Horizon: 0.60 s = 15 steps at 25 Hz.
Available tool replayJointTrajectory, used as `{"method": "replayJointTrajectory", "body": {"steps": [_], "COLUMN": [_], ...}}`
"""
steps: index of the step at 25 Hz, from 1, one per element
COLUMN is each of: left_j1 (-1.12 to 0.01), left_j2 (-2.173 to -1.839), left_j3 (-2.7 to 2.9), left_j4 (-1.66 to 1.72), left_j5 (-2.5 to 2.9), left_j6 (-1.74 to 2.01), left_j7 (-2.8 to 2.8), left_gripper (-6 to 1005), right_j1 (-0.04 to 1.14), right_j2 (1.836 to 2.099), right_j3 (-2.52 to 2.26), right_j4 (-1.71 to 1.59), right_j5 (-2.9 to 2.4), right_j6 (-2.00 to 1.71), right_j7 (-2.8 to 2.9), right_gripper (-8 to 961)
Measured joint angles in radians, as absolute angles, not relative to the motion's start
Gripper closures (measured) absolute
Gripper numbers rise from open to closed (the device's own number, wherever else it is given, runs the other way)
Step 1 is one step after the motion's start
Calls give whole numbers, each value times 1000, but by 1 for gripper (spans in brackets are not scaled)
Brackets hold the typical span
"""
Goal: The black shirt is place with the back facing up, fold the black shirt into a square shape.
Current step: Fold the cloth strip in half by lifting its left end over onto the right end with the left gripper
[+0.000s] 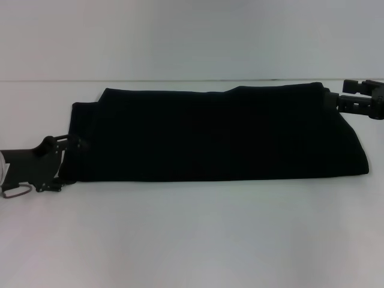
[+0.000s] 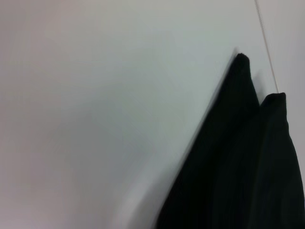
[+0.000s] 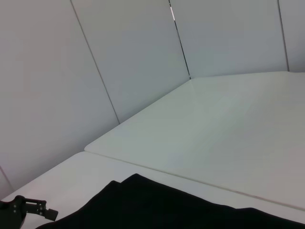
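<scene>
- Nearest the head camera lies a bare strip of the white desk [image 1: 192, 240], smooth and matte, reaching up to the shirt's near edge.
- One black shirt [image 1: 216, 135] lies flat on the desk, folded into a long band that runs across the desk from the robot's left to its right. The cloth is soft, plain and dark, with faint lengthwise creases; no lettering shows on the upper face.
- Its near edge is fairly straight. The far edge steps up slightly toward the right, and the left end shows two layers, one set slightly in from the other.
- In the left wrist view the shirt [image 2: 248, 162] ends in two pointed corners side by side, resting on the pale desk [image 2: 95, 119].
- In the right wrist view the shirt [image 3: 181, 210] has a rounded folded edge against the desk [image 3: 214, 129].
- There are two grippers, both of hard black metal with an angular frame. The left gripper [image 1: 77, 144] is at the shirt's left end, near its front corner, with its tip meeting the cloth. Its fingers are apart.
- The right gripper [image 1: 331, 99] is raised above the shirt's far right corner, its tip clear of the cloth. Its fingers are apart too.
- Behind the desk stands a pale panelled wall [image 3: 133, 62] with thin dark seams.
</scene>
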<state>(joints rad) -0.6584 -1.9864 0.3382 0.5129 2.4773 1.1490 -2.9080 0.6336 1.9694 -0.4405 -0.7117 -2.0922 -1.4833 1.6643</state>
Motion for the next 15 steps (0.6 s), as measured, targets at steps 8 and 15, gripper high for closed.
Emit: {"method": "replayJointTrajectory", "body": {"steps": [8, 15], "left_j1": [-664, -668], "left_j2": [-1986, -1986], "left_j3": [337, 339], "left_j4": [511, 511], "left_j5": [2477, 2477], "left_j6": [1135, 1136], "left_j7": [-2891, -2857], "left_gripper": [112, 139], "right_j1": [634, 634], "right_j2": [1969, 1969], "right_j3": [-440, -440], "right_j4": [-712, -712], "right_j5": [-2092, -2092], "right_j6": [-1483, -1483], "right_j7": [1664, 1664], "right_gripper": [65, 66]}}
